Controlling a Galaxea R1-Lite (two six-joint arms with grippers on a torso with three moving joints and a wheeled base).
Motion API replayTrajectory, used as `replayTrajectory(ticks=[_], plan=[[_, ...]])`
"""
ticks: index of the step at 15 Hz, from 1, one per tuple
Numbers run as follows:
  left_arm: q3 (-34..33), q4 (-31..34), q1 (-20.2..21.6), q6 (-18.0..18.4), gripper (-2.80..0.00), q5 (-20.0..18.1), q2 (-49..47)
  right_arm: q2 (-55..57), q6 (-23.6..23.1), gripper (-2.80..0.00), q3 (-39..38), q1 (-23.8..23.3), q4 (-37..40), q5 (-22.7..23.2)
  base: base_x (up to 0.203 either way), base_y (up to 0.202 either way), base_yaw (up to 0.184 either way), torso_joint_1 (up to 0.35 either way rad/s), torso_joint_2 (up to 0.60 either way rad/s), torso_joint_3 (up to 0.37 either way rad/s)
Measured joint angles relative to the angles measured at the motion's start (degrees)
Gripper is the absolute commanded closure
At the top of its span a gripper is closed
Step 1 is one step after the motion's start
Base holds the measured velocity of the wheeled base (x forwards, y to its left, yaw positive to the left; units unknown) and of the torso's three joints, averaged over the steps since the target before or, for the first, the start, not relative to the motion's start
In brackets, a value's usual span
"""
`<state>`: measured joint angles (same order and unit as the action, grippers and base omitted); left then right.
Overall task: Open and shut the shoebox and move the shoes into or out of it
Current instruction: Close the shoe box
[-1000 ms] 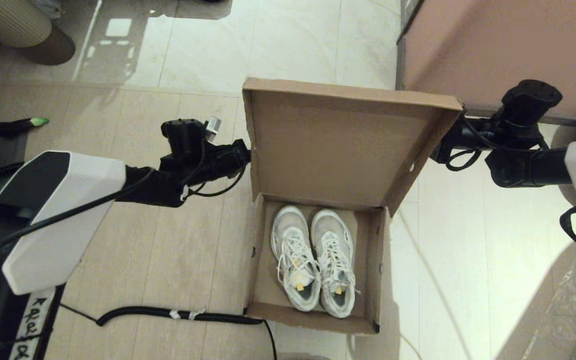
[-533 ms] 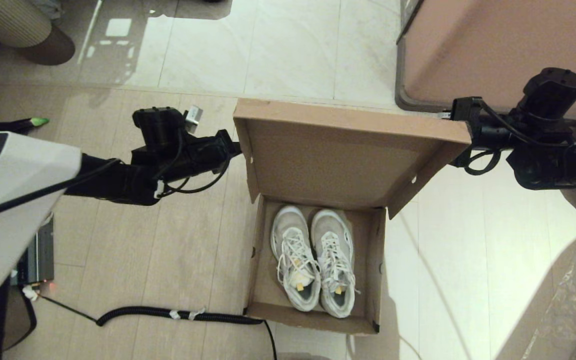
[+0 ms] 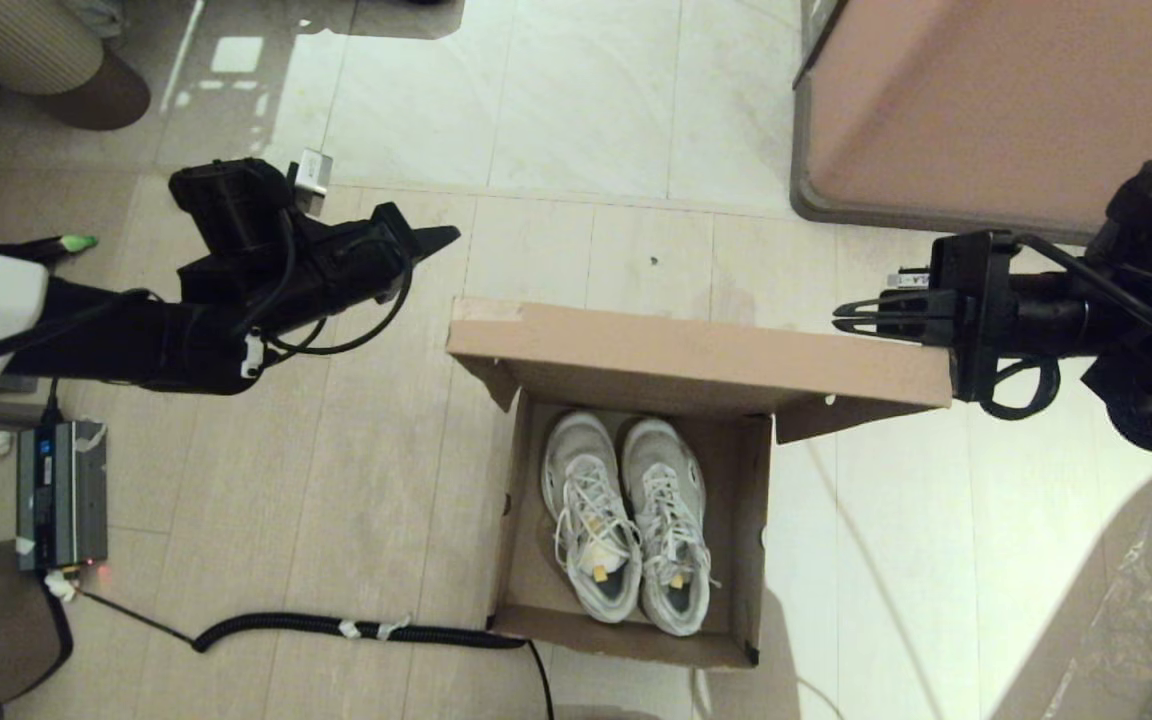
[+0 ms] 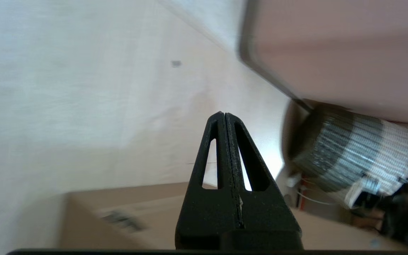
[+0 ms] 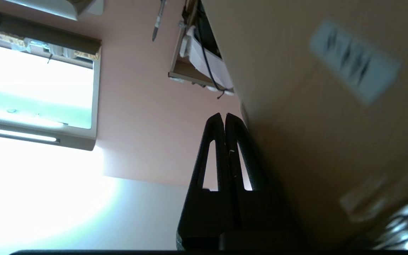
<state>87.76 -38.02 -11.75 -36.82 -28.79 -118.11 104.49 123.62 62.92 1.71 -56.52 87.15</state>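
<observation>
Box (image 3: 626,520) open, lid (image 3: 696,355) upright; shoes (image 3: 626,520) inside. Left gripper (image 3: 441,236) closed, empty, clear of lid. Right gripper (image 3: 841,315) closed, empty, beside lid

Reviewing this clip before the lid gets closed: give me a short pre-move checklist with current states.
1. shoes lie fully inside the shoebox: ok.
2. lid stands raised over the box's far edge, not yet shut: ok.
3. left gripper shut, clear of the lid, off to its left: ok.
4. right gripper shut, beside the lid's right end: ok.
5. Right gripper touching the lid: cannot tell.
6. Laces clear of the box rim: ok.
</observation>
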Motion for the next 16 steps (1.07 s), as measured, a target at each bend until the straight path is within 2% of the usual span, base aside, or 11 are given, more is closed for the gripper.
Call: replayTrajectory(ticks=[4, 6, 8, 11, 14, 16], plan=[[-2.46, -0.41, -7.23, 0.03, 0.00, 2.35, 2.22, -9.60, -0.15, 0.00, -16.33, 1.74, -1.92, 0.00, 0.000, 0.000, 0.000, 0.000, 0.00, 0.000], [-7.02, -0.48, -10.47, 0.11, 0.00, 2.53, 4.33, -14.72, -1.15, 0.00, -23.41, 2.30, -2.28, 0.00, 0.000, 0.000, 0.000, 0.000, 0.00, 0.000], [-14.36, -0.51, -13.31, 0.46, 0.00, 2.50, 7.38, -19.66, -4.23, 0.00, -28.89, 2.53, -2.41, 0.00, 0.000, 0.000, 0.000, 0.000, 0.00, 0.000], [-28.44, -0.63, -16.78, 3.36, 0.00, 2.53, 13.31, -26.34, -11.82, 0.00, -34.21, 2.58, -2.41, -2.66, 0.000, 0.000, 0.000, 0.000, 0.00, 0.000], [-42.66, -0.67, -18.67, 9.93, 0.00, 3.85, 21.23, -33.63, -23.49, 0.00, -39.11, 2.03, -2.30, -11.96, 0.000, 0.000, 0.000, 0.000, 0.00, 0.000], [-49.68, -0.54, -16.99, 12.53, 0.00, 5.83, 28.01, -38.82, -28.38, 0.00, -41.58, -1.08, -2.26, -16.44, 0.000, 0.000, 0.000, 0.000, 0.00, 0.000]])
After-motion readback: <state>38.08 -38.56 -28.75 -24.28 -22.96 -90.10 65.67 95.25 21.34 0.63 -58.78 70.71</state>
